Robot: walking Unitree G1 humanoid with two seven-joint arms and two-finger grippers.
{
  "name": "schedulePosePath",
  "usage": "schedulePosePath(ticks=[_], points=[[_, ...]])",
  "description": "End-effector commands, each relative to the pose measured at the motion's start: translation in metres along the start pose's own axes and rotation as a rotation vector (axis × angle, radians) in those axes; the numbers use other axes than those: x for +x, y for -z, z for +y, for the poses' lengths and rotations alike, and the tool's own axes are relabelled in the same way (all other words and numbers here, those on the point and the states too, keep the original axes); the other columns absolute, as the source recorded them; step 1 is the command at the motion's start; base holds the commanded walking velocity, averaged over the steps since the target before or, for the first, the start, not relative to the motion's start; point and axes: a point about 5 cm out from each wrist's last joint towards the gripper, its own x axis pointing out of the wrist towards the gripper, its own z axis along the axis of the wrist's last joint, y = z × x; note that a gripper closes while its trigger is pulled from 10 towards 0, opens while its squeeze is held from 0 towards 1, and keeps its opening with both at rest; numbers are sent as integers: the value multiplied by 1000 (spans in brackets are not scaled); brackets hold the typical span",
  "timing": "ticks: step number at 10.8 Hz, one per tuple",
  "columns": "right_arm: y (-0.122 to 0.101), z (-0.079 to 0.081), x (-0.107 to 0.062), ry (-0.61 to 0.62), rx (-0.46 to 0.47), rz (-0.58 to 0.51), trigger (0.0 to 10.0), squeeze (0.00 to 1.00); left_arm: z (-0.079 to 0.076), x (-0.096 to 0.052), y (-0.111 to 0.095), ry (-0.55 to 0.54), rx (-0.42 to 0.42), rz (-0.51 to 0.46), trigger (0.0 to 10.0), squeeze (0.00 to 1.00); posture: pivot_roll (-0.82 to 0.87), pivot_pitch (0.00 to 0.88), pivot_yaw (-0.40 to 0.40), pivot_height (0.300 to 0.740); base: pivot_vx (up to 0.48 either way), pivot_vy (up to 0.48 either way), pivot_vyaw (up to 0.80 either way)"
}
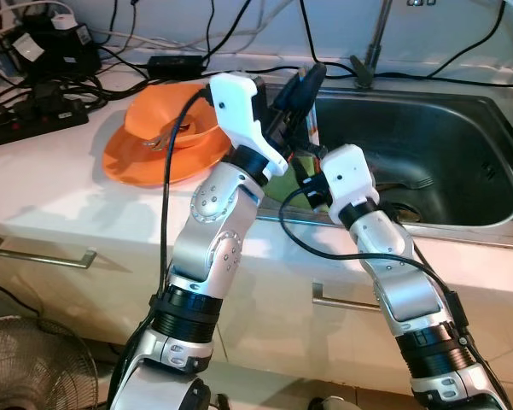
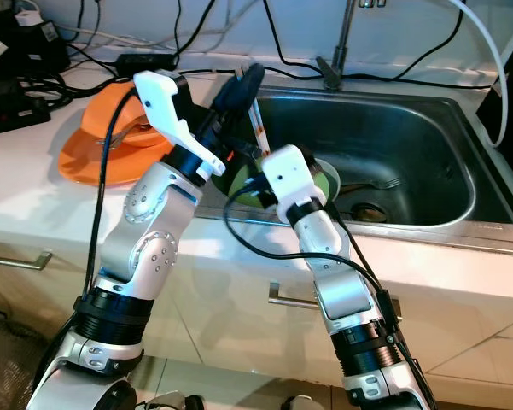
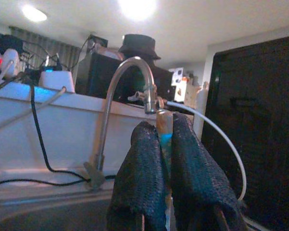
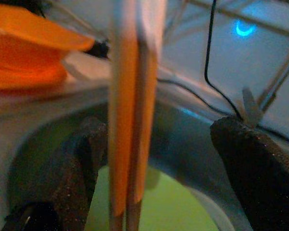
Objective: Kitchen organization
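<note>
Two chopsticks (image 2: 258,128) stand upright at the left rim of the sink (image 2: 427,154), clamped between the closed fingers of the left tool (image 2: 239,90). The left wrist view confirms the pinch: both pads (image 3: 143,183) press on the sticks, with the faucet (image 3: 130,77) behind.

The right tool (image 4: 158,178) sits just below, fingers spread wide on either side of the sticks, above a green bowl (image 2: 324,181) in the sink. It grips nothing.

Step in hand, judged: a transfer of the chopsticks between tools, or their removal from the sink.

Next move calls for one of the following:
1. Close the right tool on the sticks before the left releases.
2. Carry them to the counter (image 1: 51,184), near the orange plate (image 1: 128,158).

A fork (image 2: 377,183) lies in the sink.
</note>
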Motion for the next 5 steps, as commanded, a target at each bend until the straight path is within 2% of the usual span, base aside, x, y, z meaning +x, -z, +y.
schedulePosePath(ticks=[1, 3, 5], points=[[-3, -3, 3, 13, -2, -1, 10000, 0, 1, -1, -2, -7, 2, -5, 10000, 0, -22, 83, 47, 740, 0, 0, 0], [0, 1, 3, -11, 13, 12, 10000, 0, 0, -2, -2, -19, 1, -8, 10000, 0, -16, 94, 36, 740, 0, 0, 0], [5, 5, 3, -11, 81, 40, 10000, 0, 0, -4, -2, -25, 3, -8, 10000, 0, -14, 95, 32, 740, 0, 0, 0]])
